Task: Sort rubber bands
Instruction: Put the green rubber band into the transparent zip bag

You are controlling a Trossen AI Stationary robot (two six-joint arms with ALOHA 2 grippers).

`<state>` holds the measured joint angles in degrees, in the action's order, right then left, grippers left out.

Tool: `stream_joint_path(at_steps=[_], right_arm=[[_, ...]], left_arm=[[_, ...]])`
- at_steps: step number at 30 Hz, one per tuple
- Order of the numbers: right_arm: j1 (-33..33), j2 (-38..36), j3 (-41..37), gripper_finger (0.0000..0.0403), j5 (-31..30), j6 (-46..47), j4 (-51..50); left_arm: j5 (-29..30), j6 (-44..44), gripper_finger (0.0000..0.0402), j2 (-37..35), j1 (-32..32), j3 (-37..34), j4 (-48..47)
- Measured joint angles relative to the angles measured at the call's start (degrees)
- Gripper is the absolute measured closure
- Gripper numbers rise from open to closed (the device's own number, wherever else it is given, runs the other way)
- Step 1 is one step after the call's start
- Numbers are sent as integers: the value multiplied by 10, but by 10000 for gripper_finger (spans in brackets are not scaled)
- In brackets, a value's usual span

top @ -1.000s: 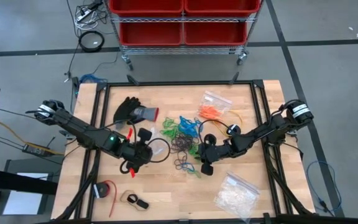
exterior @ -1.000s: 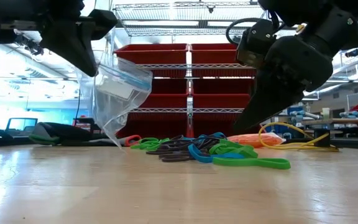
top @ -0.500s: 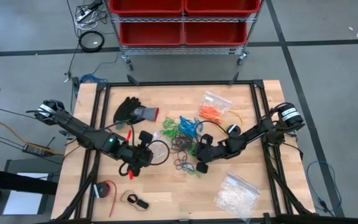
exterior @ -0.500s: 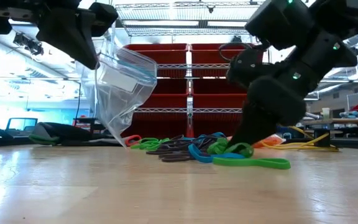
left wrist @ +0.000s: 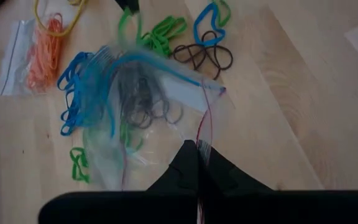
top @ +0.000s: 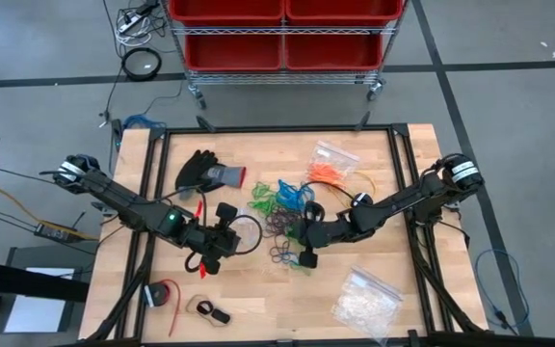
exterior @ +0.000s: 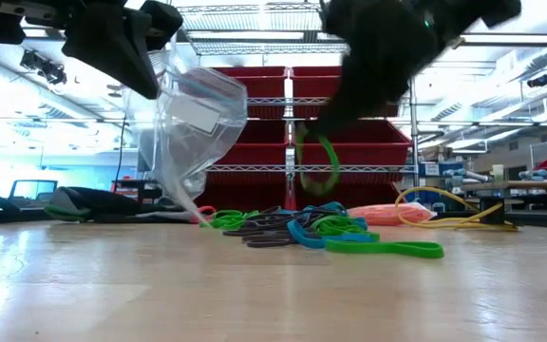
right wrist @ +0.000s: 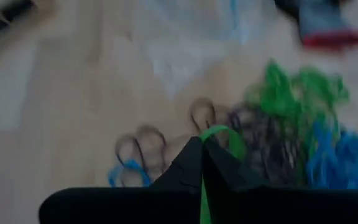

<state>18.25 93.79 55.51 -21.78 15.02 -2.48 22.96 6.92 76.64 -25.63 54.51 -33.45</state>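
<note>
One thin green rubber band [exterior: 329,161], looped, dangling from right tool [exterior: 323,123].

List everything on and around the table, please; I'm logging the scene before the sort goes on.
rubber bands: many, green, blue and black, loose pile at the table's middle
green rubber band: one, hanging from the right gripper above the pile
clear bag: one, empty-looking, held up by the left gripper
bag of orange bands: one, clear, far side of the table
bag of whitish pieces: one, clear, near right corner
glove: one, black and grey with a red cuff, far left
yellow cable: one, by the orange bag
red bins: several, on a rack behind the table
left gripper: shut on the clear bag
right gripper: shut on the green rubber band
</note>
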Motion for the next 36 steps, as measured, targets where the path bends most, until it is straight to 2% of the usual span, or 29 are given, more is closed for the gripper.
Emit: stream_joint_path(at_steps=[5,9,13,19,26,31,36], right_arm=[[1,-7,81,402,9,-75,3],[1,-5,135,402,44,-137,43],[-8,-5,142,402,102,-163,108],[-26,35,143,403,144,-149,150],[-37,81,142,403,145,-122,138],[-38,81,142,403,143,-109,115],[-38,71,142,388,110,-102,80]], left_arm=[[-1,2,401,0,0,0,4],[-2,4,401,0,0,0,9],[-2,14,401,0,0,0,22],[-2,39,401,0,0,0,65],[-3,45,401,0,0,0,82],[-3,42,401,0,0,0,81],[-3,40,401,0,0,0,80]])
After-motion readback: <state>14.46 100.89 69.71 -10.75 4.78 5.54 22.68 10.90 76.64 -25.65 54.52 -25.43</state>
